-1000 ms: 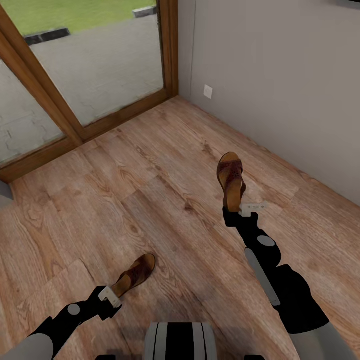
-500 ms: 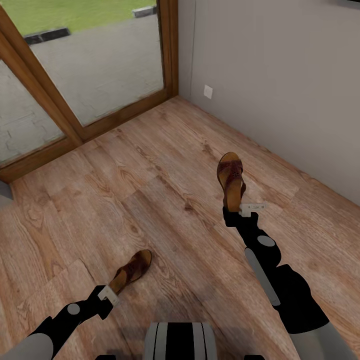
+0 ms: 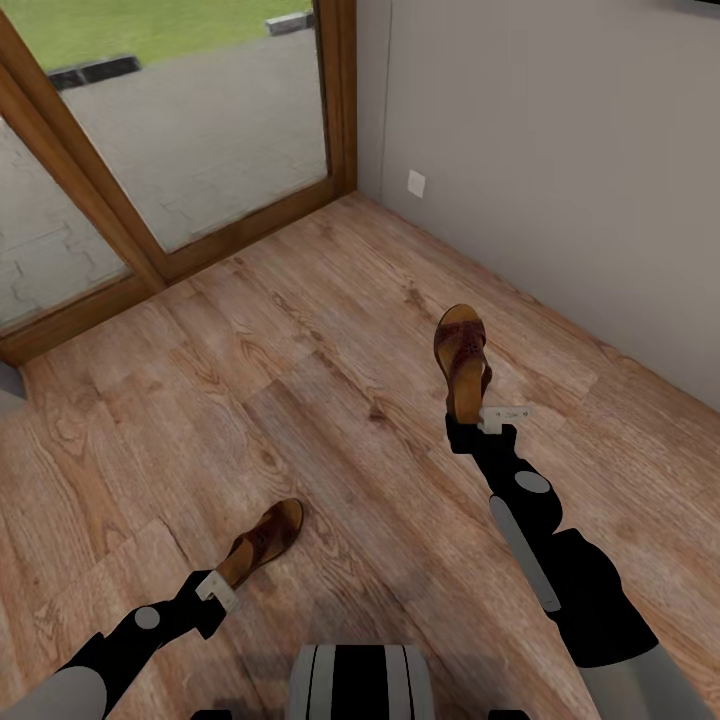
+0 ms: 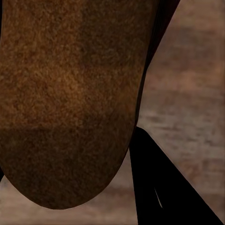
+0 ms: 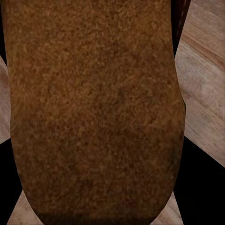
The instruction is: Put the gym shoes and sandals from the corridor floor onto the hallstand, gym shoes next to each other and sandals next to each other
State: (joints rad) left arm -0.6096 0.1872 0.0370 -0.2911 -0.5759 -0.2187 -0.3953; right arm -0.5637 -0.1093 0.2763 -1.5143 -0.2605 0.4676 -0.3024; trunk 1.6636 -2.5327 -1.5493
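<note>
In front of the right gripper, one dark brown sandal is held up above the wood floor. Its heel end sits in the gripper and its toe points away, toward the grey wall. The gripper is pinched on that heel. In the right wrist view the tan insole of this sandal is very close, with dark fingers at both sides of it.

Lower down and over to the left, the other sandal is held by the left gripper. Its heel is in the gripper too, and its toe points up and away from the robot. The left gripper is pinched on it. In the left wrist view the tan heel of this sandal is right up close, and one dark finger is beside it.

The two sandals are well apart. Past them stands a big glass door with a brown wood frame. A small white wall plate is on the grey wall.
</note>
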